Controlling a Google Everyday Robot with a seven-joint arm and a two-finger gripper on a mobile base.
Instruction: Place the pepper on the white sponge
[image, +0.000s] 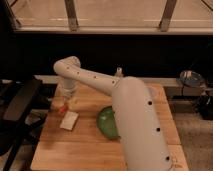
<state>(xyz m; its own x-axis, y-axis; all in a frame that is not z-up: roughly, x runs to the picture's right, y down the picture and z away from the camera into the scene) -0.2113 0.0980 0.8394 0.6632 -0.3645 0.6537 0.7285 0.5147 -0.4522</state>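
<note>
A white sponge (69, 120) lies on the left part of the wooden table (75, 150). A small red pepper (62, 108) is just above the sponge's far left corner, at the tip of my gripper (64, 105). The gripper hangs down from the white arm (95, 80), which reaches from the lower right across to the table's left side. The pepper looks held at the gripper's tip, slightly above the table.
A green bowl (106, 123) sits right of the sponge, partly behind the arm. A black office chair (20, 102) stands at the table's left edge. A round grey object (190, 77) is at the far right, and a dark wall runs behind the table.
</note>
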